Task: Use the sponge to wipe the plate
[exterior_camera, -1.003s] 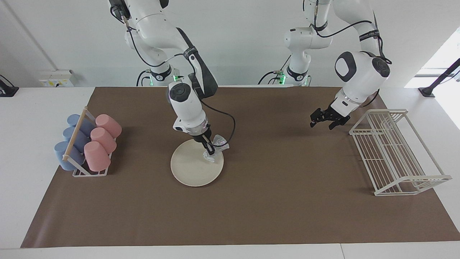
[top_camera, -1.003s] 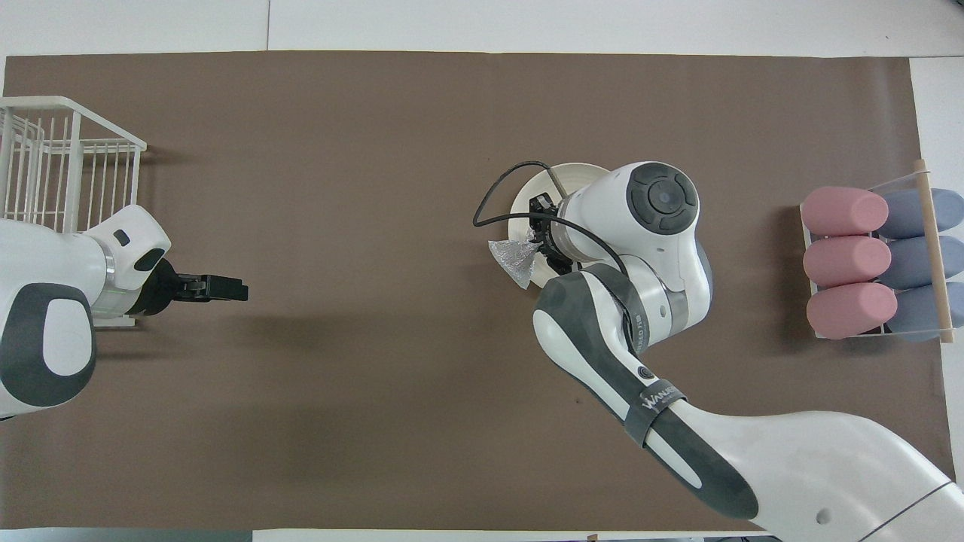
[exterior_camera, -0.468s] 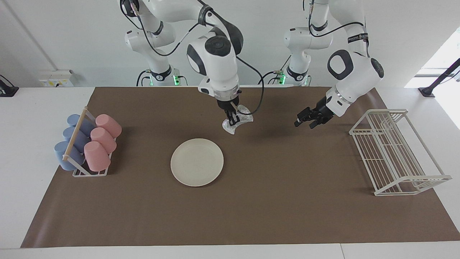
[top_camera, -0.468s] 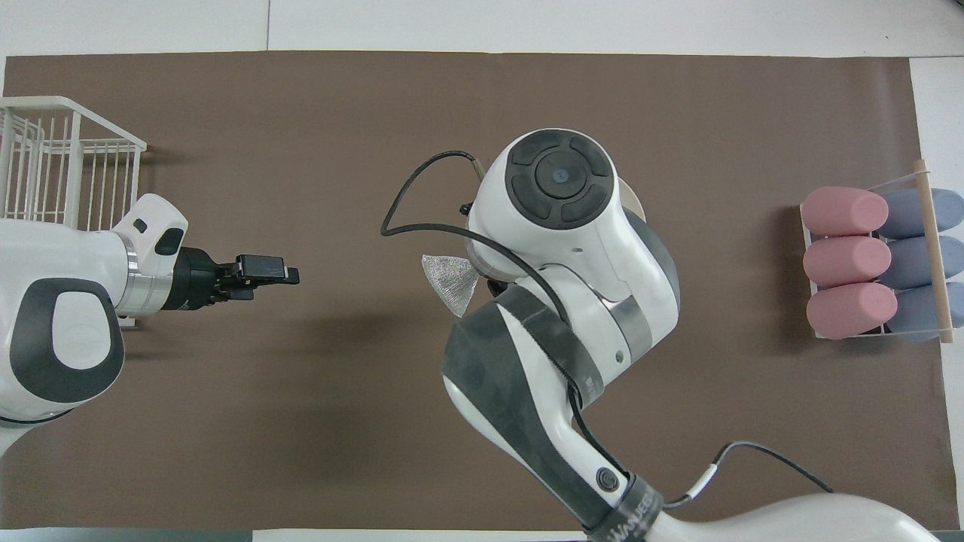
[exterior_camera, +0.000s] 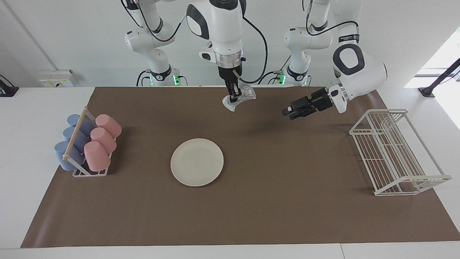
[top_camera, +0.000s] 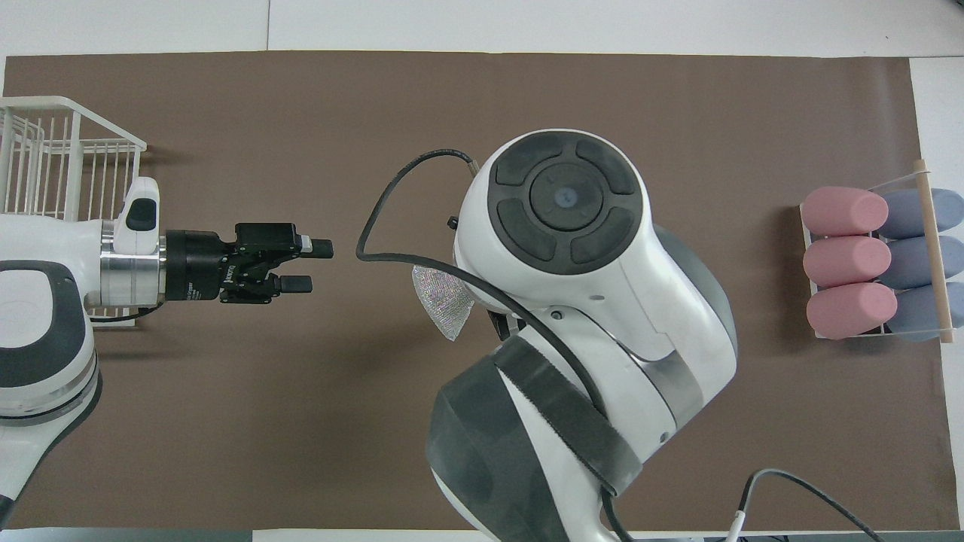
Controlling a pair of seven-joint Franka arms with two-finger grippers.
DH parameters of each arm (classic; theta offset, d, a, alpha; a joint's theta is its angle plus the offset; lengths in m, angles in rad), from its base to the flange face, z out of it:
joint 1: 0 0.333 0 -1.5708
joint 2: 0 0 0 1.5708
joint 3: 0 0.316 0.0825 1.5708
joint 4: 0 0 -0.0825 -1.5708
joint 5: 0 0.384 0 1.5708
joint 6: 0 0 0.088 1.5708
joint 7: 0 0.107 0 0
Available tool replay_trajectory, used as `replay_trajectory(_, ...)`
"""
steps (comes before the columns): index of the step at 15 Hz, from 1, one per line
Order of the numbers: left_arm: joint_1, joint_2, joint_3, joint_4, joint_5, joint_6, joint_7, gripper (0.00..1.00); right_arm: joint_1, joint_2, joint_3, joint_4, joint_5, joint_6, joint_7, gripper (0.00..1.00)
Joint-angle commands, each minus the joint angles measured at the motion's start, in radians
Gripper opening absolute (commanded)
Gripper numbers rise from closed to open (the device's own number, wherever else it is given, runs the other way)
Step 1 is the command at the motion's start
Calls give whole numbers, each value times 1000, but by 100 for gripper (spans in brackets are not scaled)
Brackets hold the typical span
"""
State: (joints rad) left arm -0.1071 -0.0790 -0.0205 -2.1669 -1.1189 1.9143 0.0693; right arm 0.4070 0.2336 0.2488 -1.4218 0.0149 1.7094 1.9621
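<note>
- Right hand (exterior_camera: 233, 94): raised well above the table (exterior_camera: 273, 216), pointing straight down; fingers pinching the sponge at its narrow middle; hangs over about the middle of the brown mat (exterior_camera: 287, 169); in the overhead view the arm's wrist hides the hand itself
- Sponge (exterior_camera: 240, 98): silvery, sparkly, crinkled, bow-shaped; held in the air by the right hand; clear of the plate, not touching it; in the overhead view one silvery corner (top_camera: 443, 304) shows from under the wrist
- Plate (exterior_camera: 197, 162): round, cream, shallow rim; flat on the mat about the middle of the table; farther from the robots than the spot under the sponge; nothing on it; hidden by the right arm in the overhead view
- Left hand (exterior_camera: 291, 111) (top_camera: 307, 265): in the air over the mat, pointing sideways toward the middle of the table; fingers spread with a plain gap between them; holds nothing; well apart from the sponge
- Wire rack (exterior_camera: 395, 151) (top_camera: 53, 162): white, at the left arm's end of the table; holds nothing
- Cup holder (exterior_camera: 81, 158): at the right arm's end of the table; three pink cups (exterior_camera: 101, 140) (top_camera: 845, 261) and three blue cups (exterior_camera: 73, 140) (top_camera: 919, 260) lying on their sides in two rows; a wooden bar (exterior_camera: 74, 133) runs across them
</note>
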Motion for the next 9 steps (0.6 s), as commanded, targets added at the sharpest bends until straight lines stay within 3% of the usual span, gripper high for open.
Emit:
replay_trajectory(1,12,-18,4,2,-96,-95,18,100,-11,4,6,-12,-1,27,11,0)
replay_trajectory(5,-6,-28,1,-8,-198,-118,90,100,-11,1,6,-23,-1,30,9,0)
replay_trajectory(9,-127,-30,-1,-11,-265,-29,133,100,-11,1,6,-23,-1,30,9,0)
